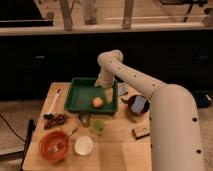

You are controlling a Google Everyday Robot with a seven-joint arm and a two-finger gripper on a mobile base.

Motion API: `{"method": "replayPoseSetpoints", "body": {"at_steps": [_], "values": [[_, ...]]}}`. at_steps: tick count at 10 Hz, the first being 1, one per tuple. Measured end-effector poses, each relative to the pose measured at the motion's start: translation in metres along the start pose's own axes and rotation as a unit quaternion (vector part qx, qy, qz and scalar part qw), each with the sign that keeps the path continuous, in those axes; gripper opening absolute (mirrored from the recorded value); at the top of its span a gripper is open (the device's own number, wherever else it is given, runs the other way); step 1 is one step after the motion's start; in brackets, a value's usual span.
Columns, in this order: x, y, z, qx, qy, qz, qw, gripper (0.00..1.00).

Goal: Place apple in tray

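The apple, small, round and orange-yellow, lies inside the green tray, near its front right part. The tray stands at the back middle of the wooden table. My gripper hangs from the white arm over the tray's right side, just above and to the right of the apple. A small gap shows between the gripper and the apple.
In front of the tray stand a small green cup, a white bowl and an orange bowl. A dark bowl sits to the right, and a brown block lies near it. A white utensil lies left of the tray.
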Motion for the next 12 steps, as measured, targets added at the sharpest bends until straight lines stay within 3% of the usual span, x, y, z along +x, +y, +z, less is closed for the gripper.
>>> {"method": "replayPoseSetpoints", "body": {"at_steps": [6,12], "values": [[0.0049,0.0037,0.0002,0.000,-0.006,-0.001,1.0000,0.80],[0.0073,0.0049,-0.0041,0.026,-0.012,-0.019,0.9994,0.80]]}}
